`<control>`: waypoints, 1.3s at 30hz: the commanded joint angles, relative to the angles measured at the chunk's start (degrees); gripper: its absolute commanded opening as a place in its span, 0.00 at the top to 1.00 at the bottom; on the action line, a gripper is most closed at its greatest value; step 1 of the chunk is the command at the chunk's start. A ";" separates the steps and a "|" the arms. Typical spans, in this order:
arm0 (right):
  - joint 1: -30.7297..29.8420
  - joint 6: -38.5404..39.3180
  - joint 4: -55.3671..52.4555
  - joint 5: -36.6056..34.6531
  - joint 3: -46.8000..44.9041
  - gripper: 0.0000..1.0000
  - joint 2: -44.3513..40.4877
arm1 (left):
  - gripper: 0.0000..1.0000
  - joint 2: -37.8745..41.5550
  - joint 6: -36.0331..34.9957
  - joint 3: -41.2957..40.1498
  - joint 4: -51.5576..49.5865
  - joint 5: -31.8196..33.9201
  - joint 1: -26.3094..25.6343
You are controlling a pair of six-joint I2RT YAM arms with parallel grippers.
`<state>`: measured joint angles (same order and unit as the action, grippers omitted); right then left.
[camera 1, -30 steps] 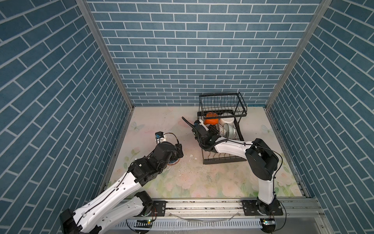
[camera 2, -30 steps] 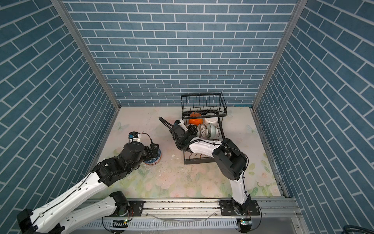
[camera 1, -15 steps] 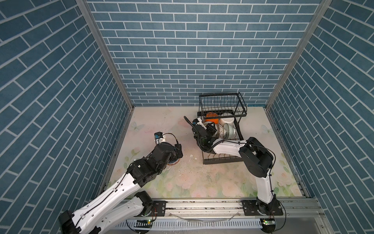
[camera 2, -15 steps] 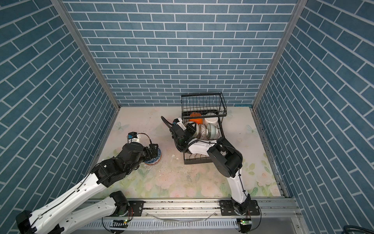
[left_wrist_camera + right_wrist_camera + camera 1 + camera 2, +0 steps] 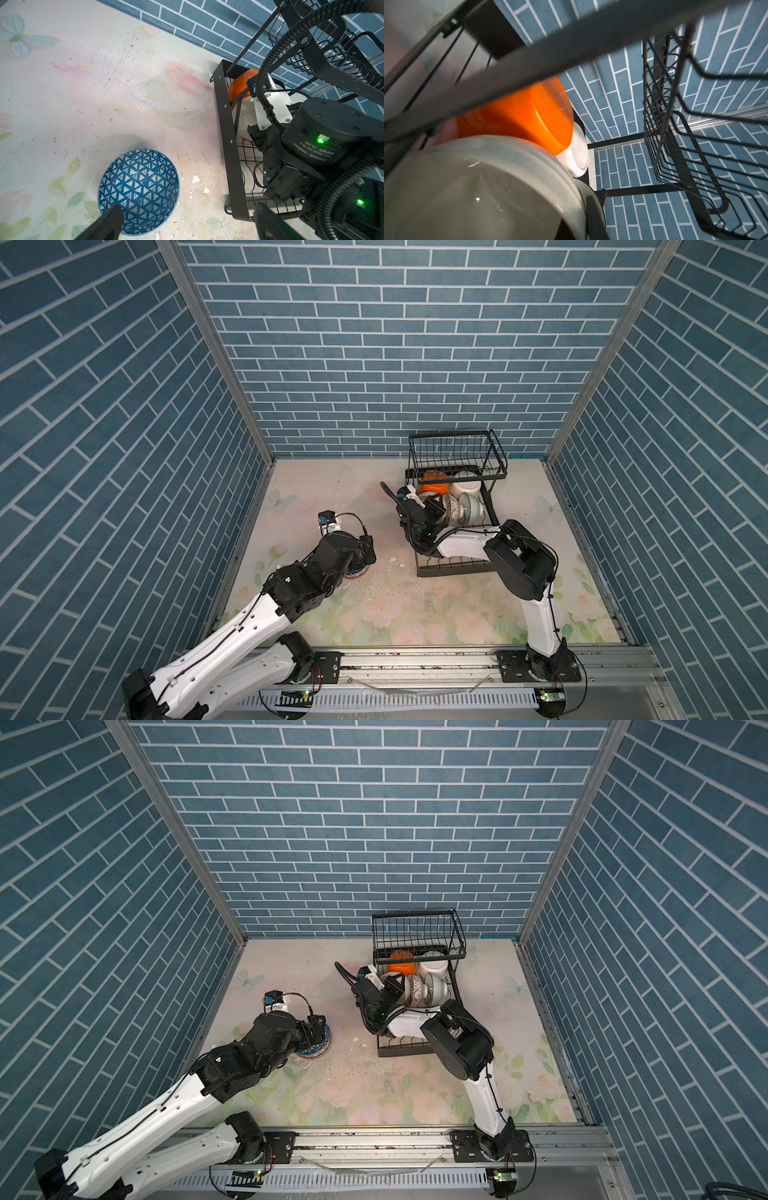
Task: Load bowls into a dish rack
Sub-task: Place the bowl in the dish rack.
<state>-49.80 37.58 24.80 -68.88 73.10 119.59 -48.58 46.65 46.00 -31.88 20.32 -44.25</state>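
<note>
1. On the tabletop (image 5: 83, 93), the blue-and-white bowl (image 5: 139, 191) sat upright beside the dish rack (image 5: 457, 570). The left gripper (image 5: 188, 207) hung wide open over its rim; 1 finger near the rack frame could snag.
2. In the lower tray, the right gripper (image 5: 434, 506) appeared pinched narrow on the pale bowl (image 5: 477, 187), just beside the orange bowl (image 5: 525, 120). A careless release could knock the neighbours.

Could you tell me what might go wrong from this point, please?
The left gripper stands open with one finger over the blue patterned bowl; closing off-centre could tip or skid it.
The right gripper seems to pinch the pale bowl by its rim, close against the orange bowl in the dish rack; releasing could knock them together.
</note>
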 commanded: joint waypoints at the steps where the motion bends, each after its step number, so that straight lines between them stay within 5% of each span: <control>1: 0.84 1.11 4.33 -1.52 -0.95 1.00 0.87 | 0.00 -0.20 -0.22 -0.47 -0.43 0.04 0.30; 25: -1.45 3.11 2.55 -3.00 1.34 1.00 5.65 | 0.00 0.50 -0.34 -1.16 -0.64 0.29 0.30; 39: -4.11 -0.90 -7.05 -3.04 5.88 1.00 9.51 | 0.00 1.83 -0.47 -2.12 -0.70 0.65 0.35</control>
<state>-51.51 39.05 26.13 -77.19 78.41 125.51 -47.24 46.68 44.71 -31.88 20.34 -44.21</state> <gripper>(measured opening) 0.108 0.995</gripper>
